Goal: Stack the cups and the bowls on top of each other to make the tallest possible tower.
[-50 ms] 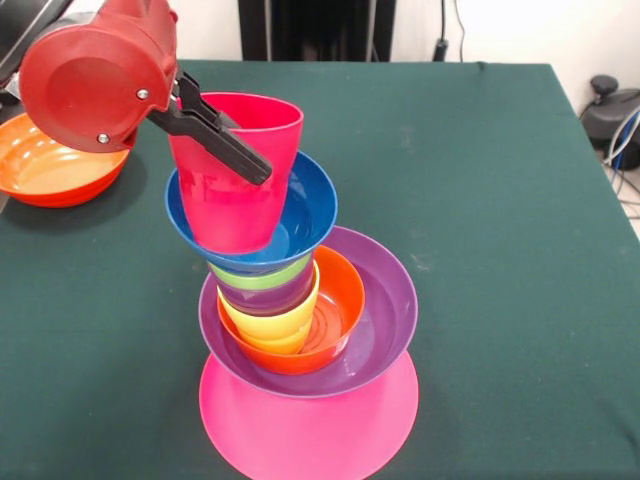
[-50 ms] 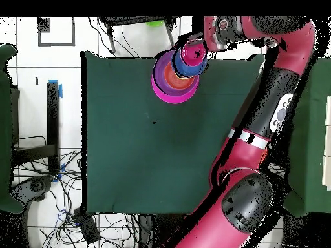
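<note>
Leaning to the left, the tower of glossy plastic bowls and cups (image 1: 290, 330) stands at the near middle of the green table (image 1: 500, 200) in the front view. Its base is an upturned wide pink bowl (image 1: 310, 420); on that sits a medium purple bowl (image 1: 385, 320) holding a small orange bowl (image 1: 340, 305). Nested in the orange one are a yellow cup (image 1: 270, 325), a purple cup (image 1: 265, 295) and a light green rim (image 1: 262, 275). A small blue bowl (image 1: 305, 215) tilts on top with a hot pink cup (image 1: 235, 175) inside. The black gripper (image 1: 225, 140) is clamped over the hot pink cup's rim. A large orange bowl (image 1: 55, 170) lies far left, partly behind the arm.

From overhead, the tower (image 2: 178, 71) sits at the table's (image 2: 161, 142) top edge, with the red arm (image 2: 271, 110) reaching over it.
</note>
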`<state>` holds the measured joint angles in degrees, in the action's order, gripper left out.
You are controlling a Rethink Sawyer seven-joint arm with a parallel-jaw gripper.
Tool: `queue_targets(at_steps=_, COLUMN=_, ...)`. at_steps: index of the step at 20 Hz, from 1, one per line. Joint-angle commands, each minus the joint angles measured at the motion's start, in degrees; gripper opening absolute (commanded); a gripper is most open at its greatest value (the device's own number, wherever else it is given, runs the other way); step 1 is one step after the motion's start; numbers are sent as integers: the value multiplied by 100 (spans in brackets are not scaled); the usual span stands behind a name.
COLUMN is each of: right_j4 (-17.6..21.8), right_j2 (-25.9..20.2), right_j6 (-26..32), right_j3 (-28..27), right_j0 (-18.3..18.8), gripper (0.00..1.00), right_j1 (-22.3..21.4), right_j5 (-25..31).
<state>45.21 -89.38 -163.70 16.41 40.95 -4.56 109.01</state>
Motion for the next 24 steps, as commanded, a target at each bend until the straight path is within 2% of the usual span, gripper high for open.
queue_targets(at_steps=1, right_j4=610, right_j2=-91, right_j6=-342, right_j3=-340, right_j0=-18, gripper=0, right_j1=17, right_j5=623)
queue_targets(at_steps=24, right_j4=1028, right_j2=-499, right_j6=-213, right_j3=-426, right_j0=12, gripper=0, right_j1=80, right_j5=806)
